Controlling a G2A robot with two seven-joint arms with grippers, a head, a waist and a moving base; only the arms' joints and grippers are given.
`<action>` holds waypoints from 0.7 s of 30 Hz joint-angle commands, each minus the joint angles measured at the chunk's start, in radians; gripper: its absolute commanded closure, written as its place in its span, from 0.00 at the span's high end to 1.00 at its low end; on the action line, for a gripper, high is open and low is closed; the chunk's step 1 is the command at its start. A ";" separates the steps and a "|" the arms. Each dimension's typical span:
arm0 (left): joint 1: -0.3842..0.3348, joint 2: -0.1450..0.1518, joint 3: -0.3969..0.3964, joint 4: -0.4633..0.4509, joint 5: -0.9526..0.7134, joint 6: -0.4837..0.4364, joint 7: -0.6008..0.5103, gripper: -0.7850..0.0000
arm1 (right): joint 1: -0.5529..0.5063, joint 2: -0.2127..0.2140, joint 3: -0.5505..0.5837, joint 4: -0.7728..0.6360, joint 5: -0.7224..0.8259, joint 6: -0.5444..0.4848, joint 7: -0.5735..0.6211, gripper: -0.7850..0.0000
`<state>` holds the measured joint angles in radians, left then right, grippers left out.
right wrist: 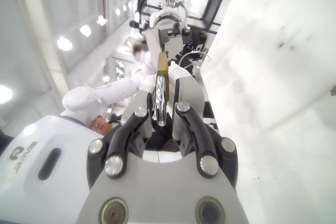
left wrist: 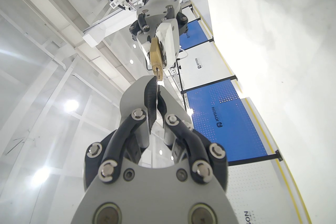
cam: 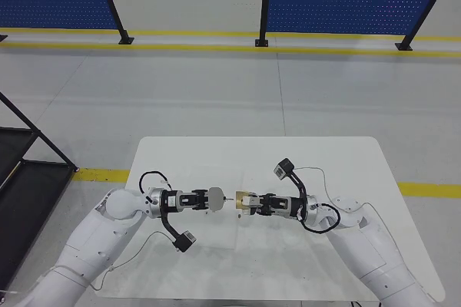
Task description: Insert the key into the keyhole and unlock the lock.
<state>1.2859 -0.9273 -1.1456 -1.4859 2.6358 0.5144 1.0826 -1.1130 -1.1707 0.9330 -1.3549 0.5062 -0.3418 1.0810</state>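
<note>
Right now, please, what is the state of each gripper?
Left gripper: closed, holding the key.
Right gripper: closed, holding the lock.

The right gripper (right wrist: 162, 79) clamps a rectangular brass padlock (right wrist: 162, 64), its shiny steel shackle toward the wrist. Dead ahead at the gripper's twelve o'clock, the left gripper (right wrist: 164, 50) faces it. A white table (right wrist: 262, 64) runs alongside.

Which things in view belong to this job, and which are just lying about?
Job: brass padlock with chrome shackle in right pincer; thin metal key in left pincer.
Lying about: black metal rack; blue perforated barrier panels.
</note>
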 commanded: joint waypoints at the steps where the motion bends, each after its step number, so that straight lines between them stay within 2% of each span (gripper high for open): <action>1: 0.000 0.000 0.002 -0.001 0.002 -0.001 -0.003 0.00 | 0.000 -0.001 0.000 0.001 0.001 0.000 -0.002 0.00; 21: 0.004 -0.002 0.007 -0.007 0.012 0.003 -0.026 0.00 | -0.003 -0.005 0.002 0.001 -0.010 0.002 -0.004 0.00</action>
<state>1.2898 -0.9294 -1.1387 -1.4922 2.6475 0.5178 1.0569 -1.1154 -1.1759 0.9344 -1.3536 0.4959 -0.3397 1.0774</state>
